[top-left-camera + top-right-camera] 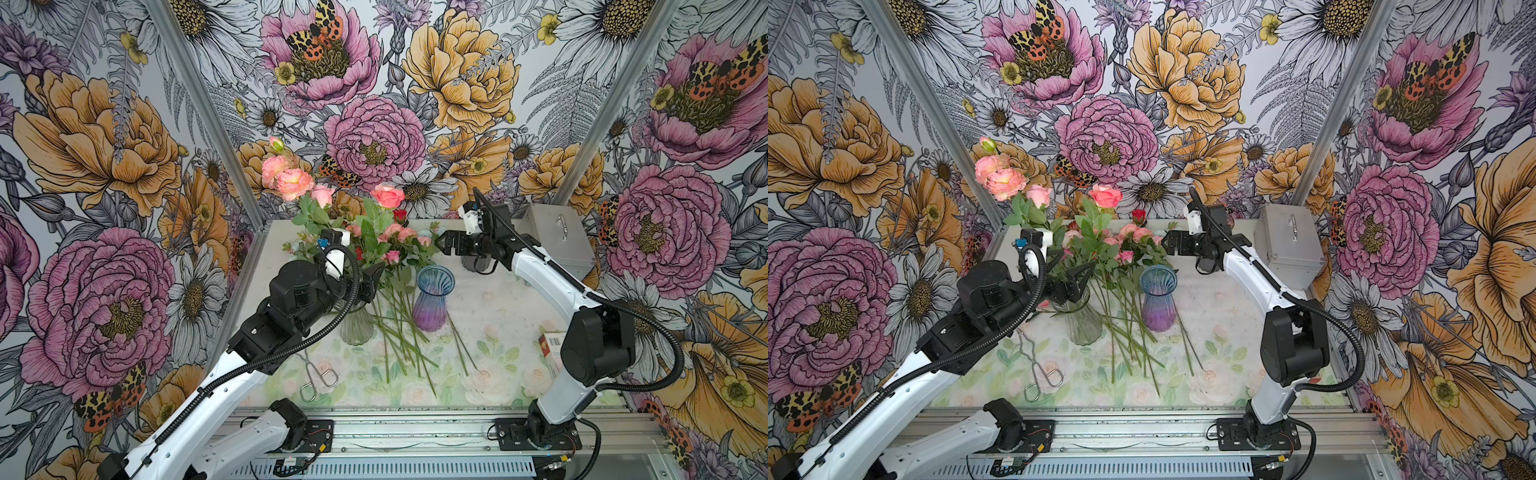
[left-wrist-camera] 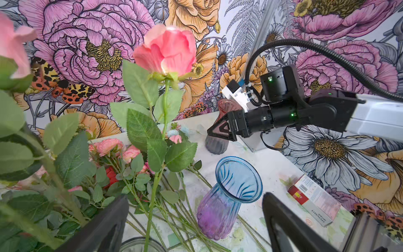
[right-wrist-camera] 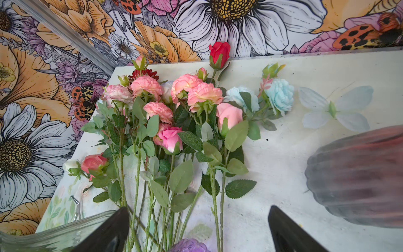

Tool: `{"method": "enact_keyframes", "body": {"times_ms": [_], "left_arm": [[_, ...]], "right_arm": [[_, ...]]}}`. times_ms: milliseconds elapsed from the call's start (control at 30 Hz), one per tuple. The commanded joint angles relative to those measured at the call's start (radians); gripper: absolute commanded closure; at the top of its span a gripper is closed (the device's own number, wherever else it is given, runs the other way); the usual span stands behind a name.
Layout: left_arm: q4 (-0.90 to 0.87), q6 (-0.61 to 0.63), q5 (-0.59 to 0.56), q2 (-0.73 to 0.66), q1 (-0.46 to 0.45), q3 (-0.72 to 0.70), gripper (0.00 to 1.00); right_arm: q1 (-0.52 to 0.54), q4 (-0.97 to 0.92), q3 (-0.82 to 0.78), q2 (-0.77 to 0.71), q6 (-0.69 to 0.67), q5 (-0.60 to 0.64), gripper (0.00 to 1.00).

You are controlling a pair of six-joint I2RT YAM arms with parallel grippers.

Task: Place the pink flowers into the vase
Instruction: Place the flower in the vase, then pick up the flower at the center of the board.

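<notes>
1. Table [image 1: 511,307]: carries all items. The far edge meets the back wall.

2. Loose pink flowers [image 3: 204,93]: a pile on the table between the two vases. The heads lie toward the far edge and the stem ends fan toward the near edge, so the long axis runs far-to-near. Red, white and pale blue blooms are mixed into the pile.

3. Standing pink flowers [image 1: 291,180]: already upright in the clear glass vase [image 1: 1081,324], toward the left edge.

4. Blue and purple vase [image 1: 432,303]: mid-table, upright, empty.

5. Left gripper [image 1: 1072,283]: over the mouth of the clear glass vase, fingers wide apart and clamped on nothing. A salmon rose stem [image 2: 152,196] stands free between them.

6. Right gripper [image 1: 442,246]: above the head end of the pile, near the far edge. Its fingers are spread and hold nothing.

Judgement: the right arm is better placed for the next stem. The pile lies below and ahead of its fingers, and in the right wrist view the stems run out between them. Closing now would pinch only air; the fingers must first go down to a stem. Select a pink head and avoid the red rose [image 3: 219,53].
</notes>
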Motion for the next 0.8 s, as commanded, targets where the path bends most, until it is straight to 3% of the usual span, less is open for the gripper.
{"method": "enact_keyframes", "body": {"times_ms": [0,300,533,767], "left_arm": [[0.012,0.035,0.054,0.022,-0.021,0.022,0.04],[0.034,0.066,0.082,0.109,-0.065,0.070,0.03],[0.034,0.080,0.083,0.243,-0.068,0.193,0.02],[0.037,0.056,0.133,0.386,-0.070,0.306,0.02]], "right_arm": [[-0.009,0.009,0.024,-0.011,0.007,-0.015,0.01],[-0.052,0.000,-0.072,-0.181,0.027,0.041,0.00],[-0.056,-0.032,-0.313,-0.375,0.055,0.165,0.01],[-0.026,-0.032,-0.564,-0.517,0.098,0.174,0.07]]}}
